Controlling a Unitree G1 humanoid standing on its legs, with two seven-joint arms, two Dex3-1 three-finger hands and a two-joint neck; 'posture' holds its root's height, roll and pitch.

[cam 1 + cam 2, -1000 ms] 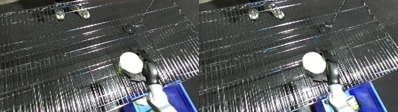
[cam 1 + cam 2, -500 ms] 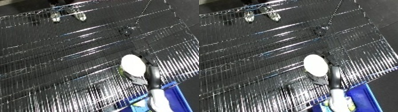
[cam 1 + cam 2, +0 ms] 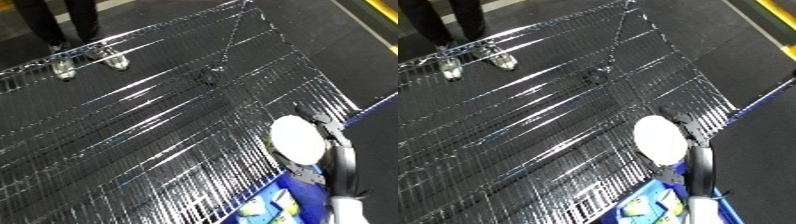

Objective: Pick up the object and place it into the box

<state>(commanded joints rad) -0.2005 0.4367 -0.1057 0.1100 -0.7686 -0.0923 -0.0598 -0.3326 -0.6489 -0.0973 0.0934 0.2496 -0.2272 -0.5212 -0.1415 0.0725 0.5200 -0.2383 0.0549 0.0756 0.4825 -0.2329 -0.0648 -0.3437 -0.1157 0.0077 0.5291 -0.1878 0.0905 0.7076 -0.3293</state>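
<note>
A white oval object [image 3: 298, 138] is held above the wire mesh surface [image 3: 160, 120], near its right edge. My right hand [image 3: 330, 145] is shut on it, black fingers wrapping its right side and underside, with the forearm rising from the lower right. Below the hand lies the blue bin [image 3: 271, 202], its near corner showing pale yellow-green items inside. The same object [image 3: 659, 139] and hand [image 3: 691, 135] appear in the right eye view. My left hand shows in neither view.
The mesh surface fills most of the view, sloping up to the right. Dark floor [image 3: 338, 55] lies to the right, with a yellow line [image 3: 378, 27] at the far right. A person's shoes [image 3: 89, 62] stand at the far edge.
The camera has tilted and shifted. My right hand with the white object has moved toward the right edge of the mesh, nearer the blue bin.
</note>
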